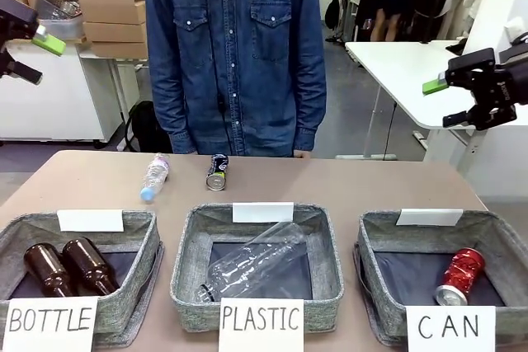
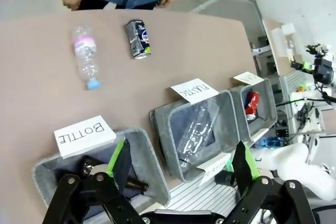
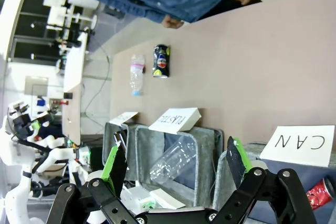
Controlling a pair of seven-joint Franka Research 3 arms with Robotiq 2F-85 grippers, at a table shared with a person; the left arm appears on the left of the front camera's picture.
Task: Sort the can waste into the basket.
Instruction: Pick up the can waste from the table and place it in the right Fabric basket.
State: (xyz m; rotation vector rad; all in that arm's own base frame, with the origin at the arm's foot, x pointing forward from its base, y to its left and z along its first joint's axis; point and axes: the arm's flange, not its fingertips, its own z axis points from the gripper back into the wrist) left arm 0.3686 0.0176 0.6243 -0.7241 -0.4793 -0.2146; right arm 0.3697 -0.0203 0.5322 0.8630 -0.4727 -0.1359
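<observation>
Well below the right gripper (image 1: pixel 443 103), whose jaws are spread wide and empty, the red can (image 1: pixel 459 276) is seen lying inside the basket (image 1: pixel 495 232) signed CAN. The black-blue can (image 1: pixel 217 172) is laid on its side on the table (image 1: pixel 371 187), well apart from both grippers; the left gripper (image 1: pixel 40 60) is likewise spread open. In the right wrist view the red can is cut off by the frame edge.

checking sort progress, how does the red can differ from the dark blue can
Place: the red can lies inside the CAN basket; the dark blue can lies on the bare table, near the person. Colour: the red can is red with a silver top; the dark blue can has yellow-green markings. Both are small drink cans lying on their sides.
</observation>
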